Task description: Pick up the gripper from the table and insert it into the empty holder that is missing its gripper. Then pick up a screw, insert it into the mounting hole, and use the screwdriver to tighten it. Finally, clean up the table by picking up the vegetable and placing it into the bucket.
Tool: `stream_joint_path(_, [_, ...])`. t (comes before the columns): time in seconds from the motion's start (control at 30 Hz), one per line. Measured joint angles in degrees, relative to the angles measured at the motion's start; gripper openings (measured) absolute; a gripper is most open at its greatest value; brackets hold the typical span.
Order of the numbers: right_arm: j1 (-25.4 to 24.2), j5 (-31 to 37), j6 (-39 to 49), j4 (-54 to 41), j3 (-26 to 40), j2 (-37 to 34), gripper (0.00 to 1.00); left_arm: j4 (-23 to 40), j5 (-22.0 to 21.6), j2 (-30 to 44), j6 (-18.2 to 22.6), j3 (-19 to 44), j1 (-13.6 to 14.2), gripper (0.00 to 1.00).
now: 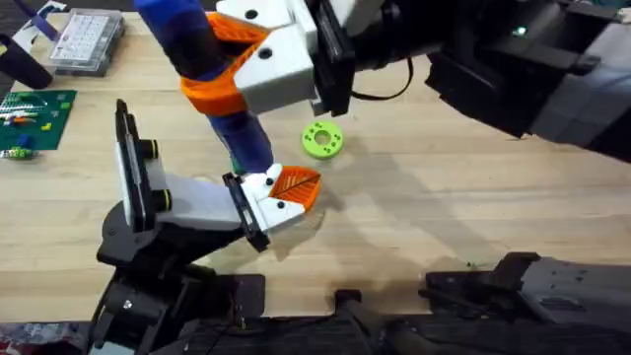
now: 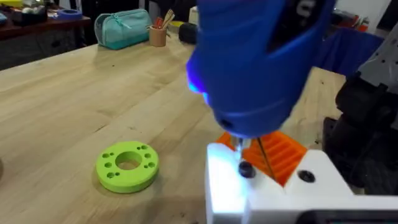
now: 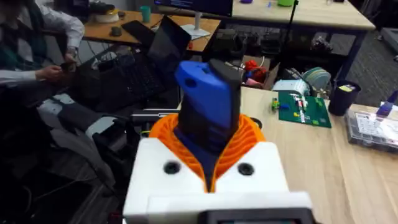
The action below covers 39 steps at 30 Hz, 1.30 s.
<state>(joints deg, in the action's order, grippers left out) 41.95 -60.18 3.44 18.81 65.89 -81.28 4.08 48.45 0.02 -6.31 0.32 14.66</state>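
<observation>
The gripper [image 1: 284, 193], a white wedge with an orange ribbed finger, sits seated on the black flange of the holder [image 1: 168, 207], at about seven o'clock from the centre of the overhead view. It appears fully inserted, so the fastening step is judged to be in hand.

The screwdriver [image 1: 212, 69] stands nearly upright over the wedge, its blue body leaning toward eleven o'clock. In the left wrist view its thin bit meets a dark screw head [image 2: 246, 169] on the white face. The upright posture presumably keeps the bit in line with the mounting hole. A blue glow shows on the tool's casing (whether it is turning cannot be told).

The right gripper [image 1: 258, 54] is closed on the screwdriver, its orange ribbed pads [image 3: 163, 132] clamping the blue barrel on both sides, as the right wrist view confirms. The grasp sits high on the barrel, which leaves the tip clear to view.

The left gripper is closed.

A green ring-shaped disc [image 1: 322, 139] lies on the wooden table [image 1: 444, 197] at one o'clock from the wedge, apart from it.
</observation>
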Motion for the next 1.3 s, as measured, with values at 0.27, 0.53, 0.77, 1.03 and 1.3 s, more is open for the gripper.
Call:
stream_joint_path(0.27, [0.00,-0.39,-0.13,-0.09,0.00,0.00,0.025,0.00,0.00,0.01,0.00,0.00,0.00,0.018])
stream_joint_path(0.53, [0.00,-0.74,-0.22,-1.24,-0.02,0.00,0.025,0.00,0.00,0.00,0.00,0.00,0.00,0.018])
stream_joint_path(0.77, [0.00,-0.74,-0.20,-2.14,-0.02,0.00,0.025,0.00,0.00,-0.01,0.00,0.00,0.00,0.018])
stream_joint_path(1.03, [0.00,-0.74,0.02,-2.16,-0.02,0.00,0.025,0.00,0.00,-0.01,0.00,0.00,0.00,0.018])
stream_joint_path(1.3, [0.00,-0.73,0.02,-2.13,-0.02,-0.07,0.025,0.00,0.00,-0.01,0.01,0.00,0.00,0.019])
